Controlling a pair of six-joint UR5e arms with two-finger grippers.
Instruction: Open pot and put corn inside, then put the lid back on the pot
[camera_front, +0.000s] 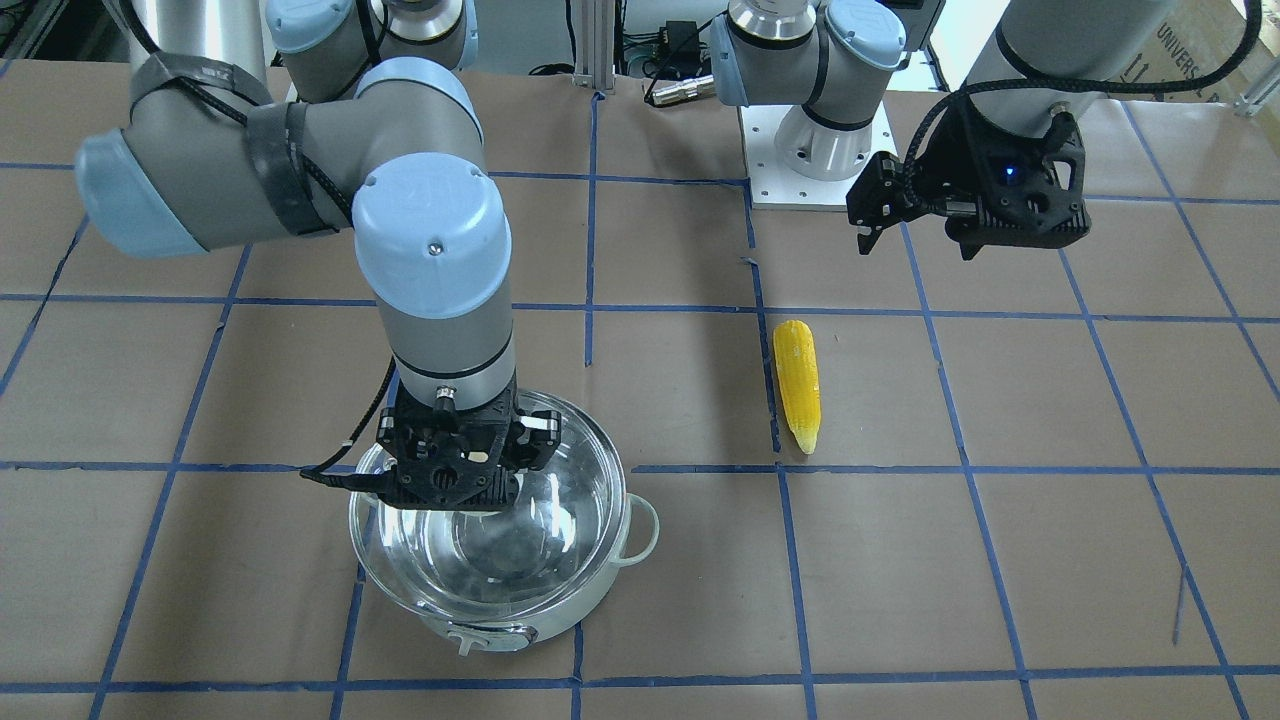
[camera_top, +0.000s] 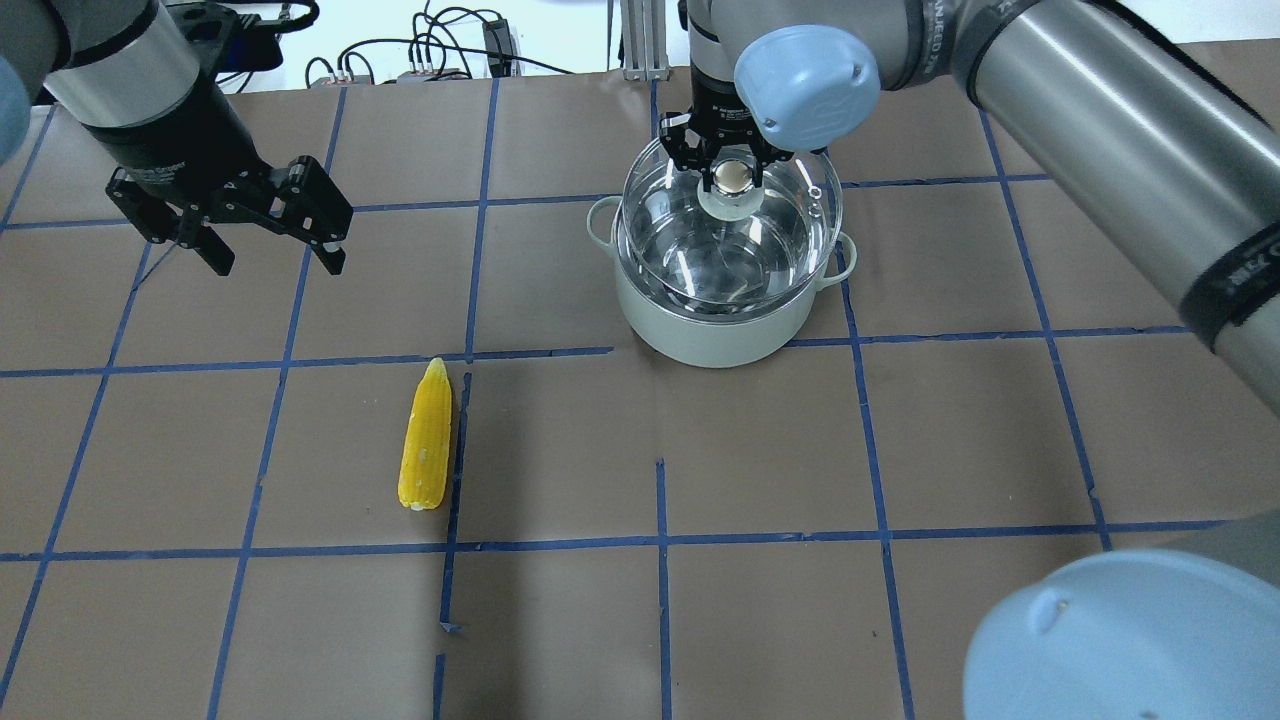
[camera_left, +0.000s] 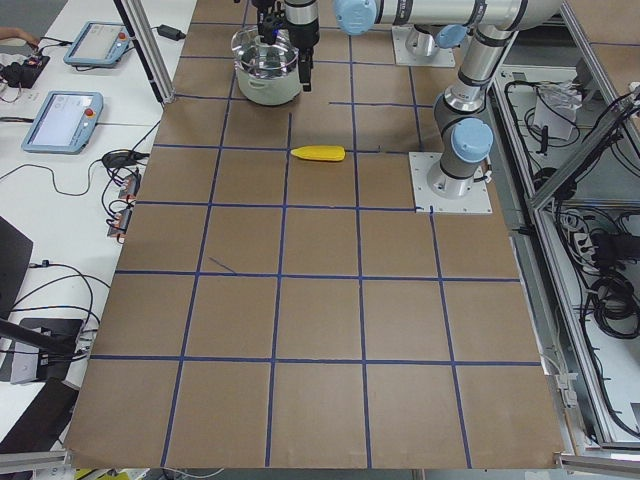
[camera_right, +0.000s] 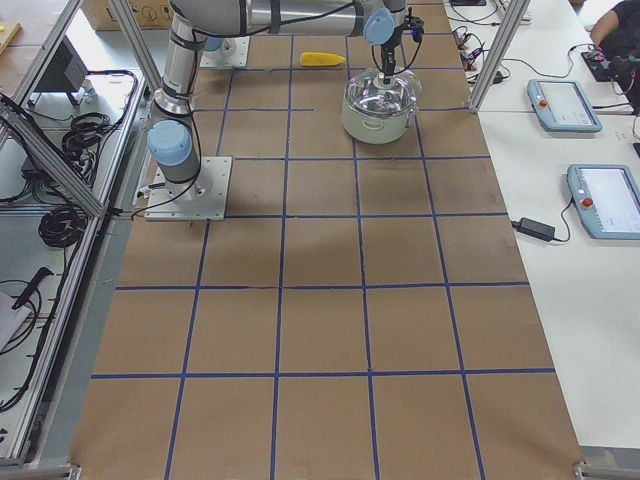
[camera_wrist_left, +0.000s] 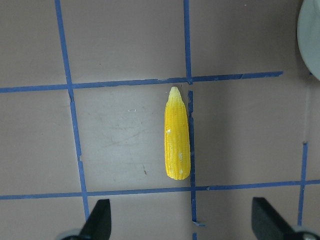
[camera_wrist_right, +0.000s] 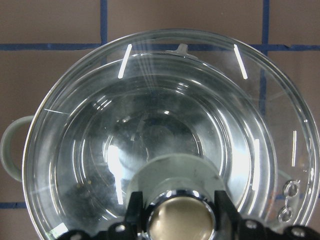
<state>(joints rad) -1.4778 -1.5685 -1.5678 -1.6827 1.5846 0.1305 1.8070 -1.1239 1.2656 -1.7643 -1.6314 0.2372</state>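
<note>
The pale mint pot (camera_top: 700, 330) stands on the brown table, also in the front view (camera_front: 520, 625). My right gripper (camera_top: 733, 178) is shut on the knob (camera_wrist_right: 177, 215) of the clear glass lid (camera_top: 740, 240) and holds the lid just over the pot, slightly off centre and tilted (camera_front: 560, 500). The yellow corn (camera_top: 425, 440) (camera_front: 797, 385) lies flat on the table along a blue tape line, apart from the pot. My left gripper (camera_top: 278, 263) is open and empty, high above the table; the corn (camera_wrist_left: 177, 135) shows below it in the left wrist view.
Blue tape lines grid the brown table. The left arm's white base plate (camera_front: 815, 180) stands near the corn. Cables (camera_top: 450, 50) lie beyond the table's far edge. Teach pendants (camera_right: 560, 100) lie on a side table past the pot.
</note>
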